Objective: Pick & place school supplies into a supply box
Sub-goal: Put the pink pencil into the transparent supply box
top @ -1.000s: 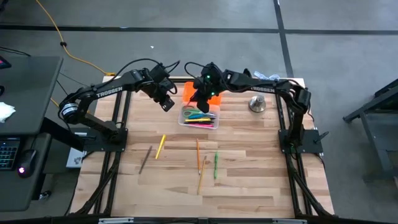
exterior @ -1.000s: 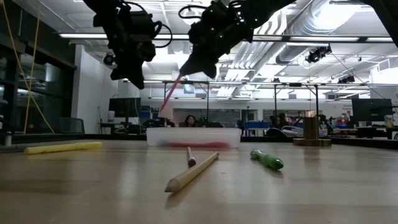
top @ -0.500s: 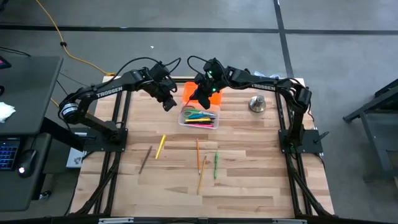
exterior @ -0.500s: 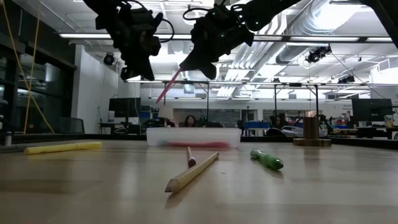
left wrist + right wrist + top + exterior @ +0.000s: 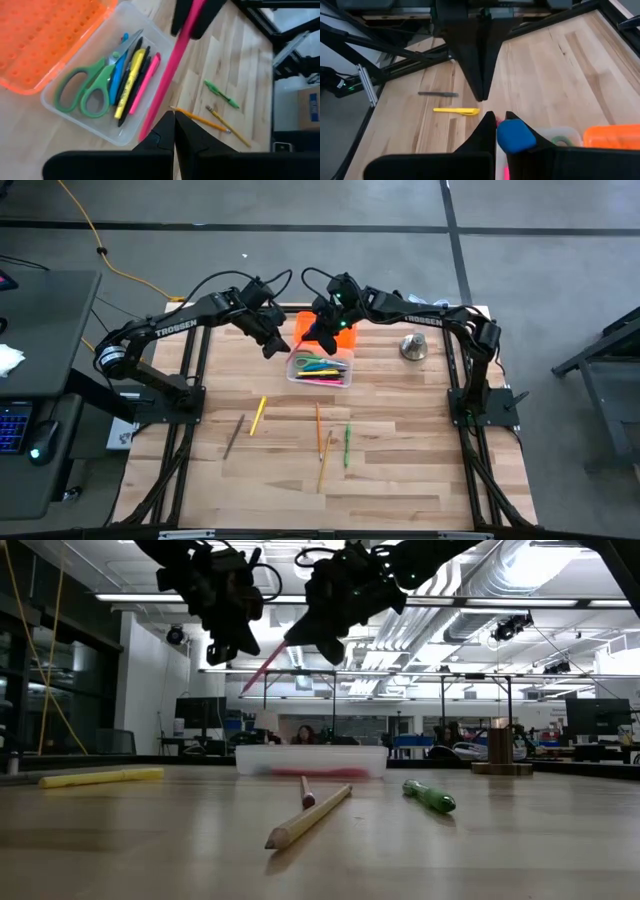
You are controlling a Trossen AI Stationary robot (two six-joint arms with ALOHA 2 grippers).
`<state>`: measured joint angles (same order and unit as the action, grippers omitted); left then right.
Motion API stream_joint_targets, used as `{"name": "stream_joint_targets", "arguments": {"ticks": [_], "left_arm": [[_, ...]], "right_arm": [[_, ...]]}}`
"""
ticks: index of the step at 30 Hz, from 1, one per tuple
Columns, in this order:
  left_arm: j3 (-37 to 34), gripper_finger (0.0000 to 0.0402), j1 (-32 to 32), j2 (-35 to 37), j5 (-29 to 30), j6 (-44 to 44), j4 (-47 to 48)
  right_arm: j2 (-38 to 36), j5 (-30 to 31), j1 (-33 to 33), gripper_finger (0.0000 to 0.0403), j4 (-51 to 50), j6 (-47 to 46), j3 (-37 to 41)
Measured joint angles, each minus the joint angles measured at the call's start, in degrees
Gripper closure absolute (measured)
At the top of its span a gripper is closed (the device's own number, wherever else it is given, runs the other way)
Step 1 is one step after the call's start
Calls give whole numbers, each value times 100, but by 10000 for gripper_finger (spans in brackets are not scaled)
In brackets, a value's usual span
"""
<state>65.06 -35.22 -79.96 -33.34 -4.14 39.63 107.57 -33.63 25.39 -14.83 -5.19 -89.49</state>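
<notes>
While it hangs in the air above the supply box (image 5: 320,368), the pink marker (image 5: 170,75) is pinched at its upper end by the right end effector (image 5: 318,643) and slants down toward the left end effector (image 5: 174,131), whose fingers are pressed together just beside the marker — no contact between them can be told. In the low view the marker (image 5: 262,670) runs between the two dark end effectors, the left end effector (image 5: 228,645) being level with its upper half.

The supply box sits at the far middle of the worktop (image 5: 400,430), its orange lid (image 5: 45,35) folded open behind it. Inside lie green-handled scissors (image 5: 87,90), a blue pen (image 5: 120,65), a yellow marker (image 5: 129,85), a dark pen (image 5: 136,82) and a pink pen (image 5: 146,80), side by side.

Nearer the front edge lie a yellow highlighter (image 5: 257,415) and a dark brown pencil (image 5: 234,436) on the left — well apart from the box — and, at the middle, an orange pencil (image 5: 318,428), a wooden pencil (image 5: 325,460) and a green marker (image 5: 347,446). A silvery bell-like object (image 5: 413,346) stands to the right of the box.
</notes>
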Motion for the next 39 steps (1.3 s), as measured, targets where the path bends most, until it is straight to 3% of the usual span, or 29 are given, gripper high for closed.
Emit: {"name": "stream_joint_targets", "arguments": {"ticks": [17, 39], "left_arm": [[0, 364, 0, 0, -402, -37, -109], [0, 364, 11, -139, 109, -96, -266]], "right_arm": [[-2, -27, 0, 403, 398, -137, 0], [-4, -177, -122, 403, 592, -229, 4]]}}
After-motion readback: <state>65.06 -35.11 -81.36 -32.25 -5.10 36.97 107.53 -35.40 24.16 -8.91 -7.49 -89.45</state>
